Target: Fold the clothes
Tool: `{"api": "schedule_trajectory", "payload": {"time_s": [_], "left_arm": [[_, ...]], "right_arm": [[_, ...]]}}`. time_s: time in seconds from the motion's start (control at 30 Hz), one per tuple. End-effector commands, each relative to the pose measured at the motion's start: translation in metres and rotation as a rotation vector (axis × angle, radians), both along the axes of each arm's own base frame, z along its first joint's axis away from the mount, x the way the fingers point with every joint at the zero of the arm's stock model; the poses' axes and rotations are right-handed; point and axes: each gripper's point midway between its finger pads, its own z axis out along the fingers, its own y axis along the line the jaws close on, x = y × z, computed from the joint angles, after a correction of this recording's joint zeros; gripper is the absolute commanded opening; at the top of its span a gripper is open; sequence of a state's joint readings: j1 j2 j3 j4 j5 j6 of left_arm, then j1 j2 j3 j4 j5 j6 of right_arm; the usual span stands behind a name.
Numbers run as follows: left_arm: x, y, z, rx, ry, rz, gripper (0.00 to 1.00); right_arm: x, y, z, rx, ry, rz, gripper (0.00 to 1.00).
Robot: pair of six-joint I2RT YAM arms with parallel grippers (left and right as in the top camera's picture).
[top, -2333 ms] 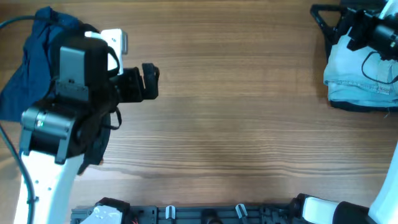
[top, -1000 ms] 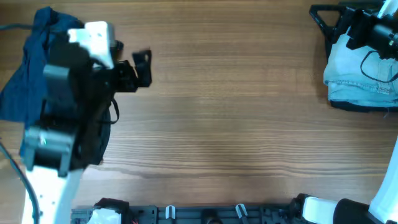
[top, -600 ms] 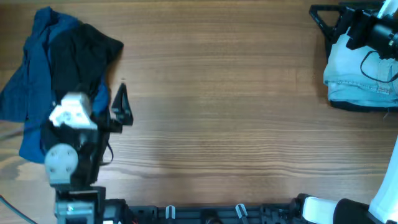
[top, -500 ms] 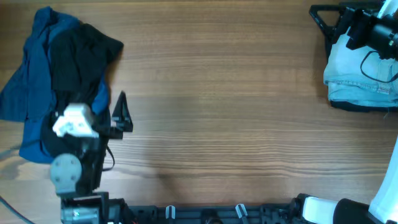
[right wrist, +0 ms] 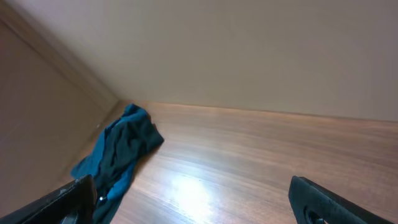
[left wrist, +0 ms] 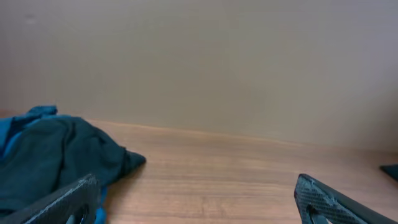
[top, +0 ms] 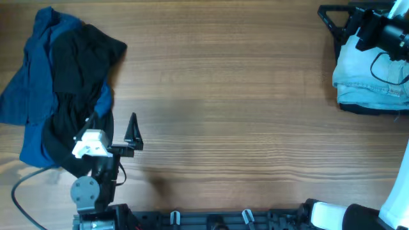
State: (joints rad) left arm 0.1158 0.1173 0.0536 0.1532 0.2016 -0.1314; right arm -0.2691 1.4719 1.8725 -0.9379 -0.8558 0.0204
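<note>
Four garments are counted on the bench (top: 243,96), and two arms are seen over it.

At the bench's left end two garments are heaped together: one royal-blue garment (top: 35,83) is spread loose and rumpled, and one black garment (top: 80,61) is draped across it, unfolded. Both are picked up again from the right wrist view, far off at the bench's left end.

At the bench's right end one pair of pale-blue denim shorts (top: 367,76) is laid flat as a folded block. One dark folded garment (top: 358,108) is glimpsed beneath the shorts, with only its edge showing at the side nearer the bench's front.

The left end effector (left wrist: 196,190) is held low at the bench's front-left, just beside the black garment. Its fingers are spread wide and nothing is gripped between them.

The right end effector (right wrist: 191,190) is held at the bench's far right corner, above the shorts. It too is released, fingers wide apart, with nothing held in the gap.
</note>
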Motion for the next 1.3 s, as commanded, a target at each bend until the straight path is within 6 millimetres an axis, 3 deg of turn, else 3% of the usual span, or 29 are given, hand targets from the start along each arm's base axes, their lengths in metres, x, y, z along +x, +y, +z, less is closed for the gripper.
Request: {"api": "schedule_trajectory", "payload": {"time_s": [0.0,0.1,0.23,1.27], "left_arm": [[-0.003,0.001,-0.013,0.021,0.000,0.006,1.00],[-0.003,0.001,-0.022,0.020,0.033,0.007,1.00],[-0.005,0.001,-0.050,0.005,0.148,0.003,1.00],[-0.004,0.002,-0.050,0.002,0.146,0.010,1.00]], "right_arm": [[0.003,0.000,-0.004,-0.011,-0.001,0.007,1.00],[0.003,0.000,-0.004,-0.011,-0.001,0.007,1.00],[0.003,0.000,-0.004,-0.011,-0.001,0.007,1.00],[0.003,0.000,-0.004,-0.011,0.000,0.007,1.00]]}}
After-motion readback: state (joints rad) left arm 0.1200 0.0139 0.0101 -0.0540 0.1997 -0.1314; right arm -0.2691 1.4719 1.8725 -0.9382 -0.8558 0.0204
